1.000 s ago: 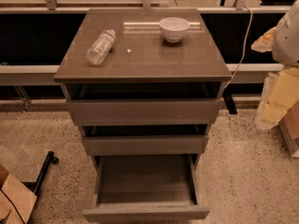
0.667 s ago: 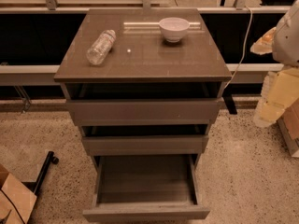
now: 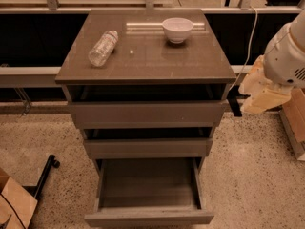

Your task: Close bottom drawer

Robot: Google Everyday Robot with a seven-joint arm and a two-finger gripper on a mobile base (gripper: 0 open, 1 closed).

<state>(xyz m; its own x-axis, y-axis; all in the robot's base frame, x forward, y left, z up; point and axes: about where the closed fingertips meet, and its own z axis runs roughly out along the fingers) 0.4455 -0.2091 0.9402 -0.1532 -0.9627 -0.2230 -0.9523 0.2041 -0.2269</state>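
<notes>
The bottom drawer [image 3: 148, 217] of the grey-brown cabinet is pulled far out toward me. Its plain flat front panel is nearest me, and the long box behind it [image 3: 148, 185] shows nothing inside. Above it, the middle drawer [image 3: 147, 148] and the top drawer [image 3: 147, 113] each stand a little way out. My gripper [image 3: 259, 88] is the cream-coloured end of the white arm [image 3: 288, 54]. It hangs to the right of the cabinet at top-drawer height, apart from every drawer.
On the cabinet top [image 3: 190, 63] a clear plastic bottle [image 3: 102, 47] lies on its side and a white bowl [image 3: 177, 29] stands upright. A cardboard box [image 3: 14, 206] and a black leg [image 3: 45, 173] are on the floor at left. Another box edge [image 3: 295, 123] is at right.
The arm and its cream-coloured gripper have moved left and a little down, closer to the cabinet's right side. The drawers, bottle and bowl have not moved.
</notes>
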